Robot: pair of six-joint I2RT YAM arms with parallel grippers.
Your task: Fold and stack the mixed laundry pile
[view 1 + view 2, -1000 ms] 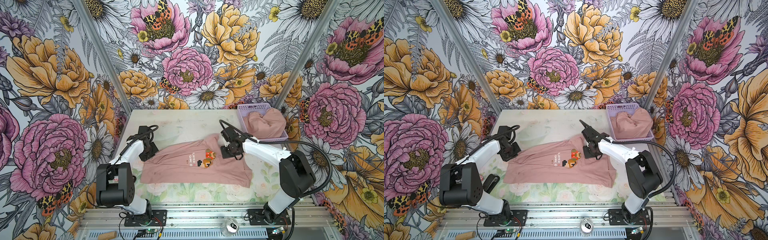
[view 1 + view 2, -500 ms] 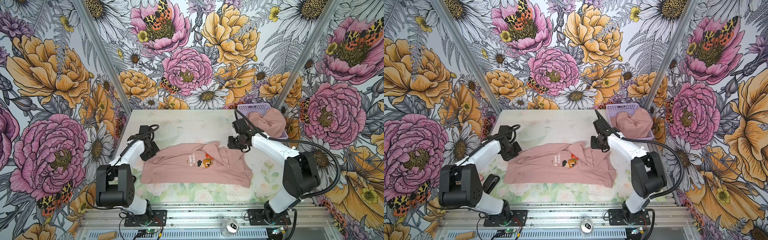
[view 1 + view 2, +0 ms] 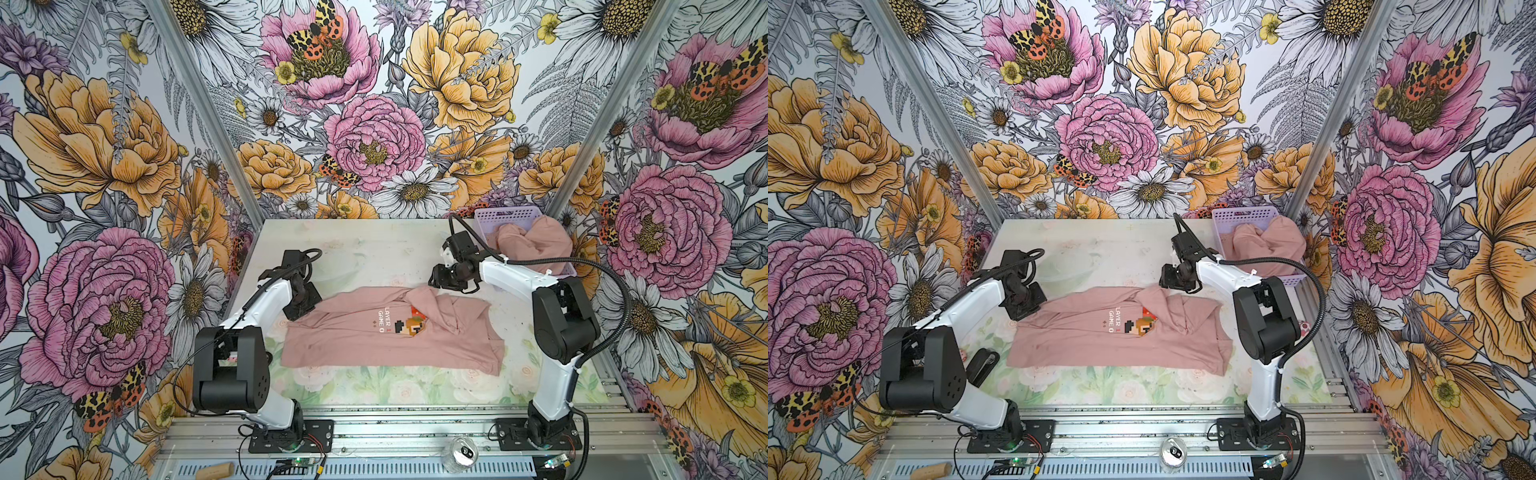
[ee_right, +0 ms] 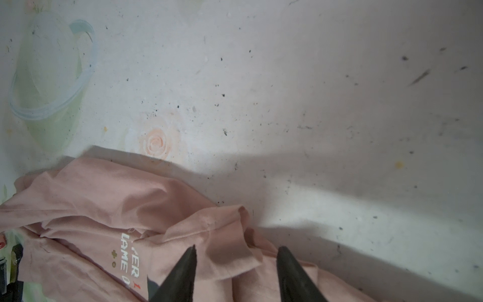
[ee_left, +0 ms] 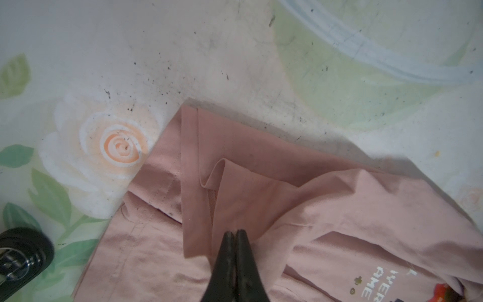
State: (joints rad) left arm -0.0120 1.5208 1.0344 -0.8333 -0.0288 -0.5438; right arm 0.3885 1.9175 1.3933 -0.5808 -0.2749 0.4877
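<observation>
Your T-shirt lies spread mid-counter, print up, its far right part folded over the pixel figure. Your left gripper sits at the shirt's far left corner, fingers pressed together on a fold of the cloth. Your right gripper hovers at the far edge above the folded flap, fingers parted, nothing between them. More pink cloth sits heaped in the lavender basket, far right corner
</observation>
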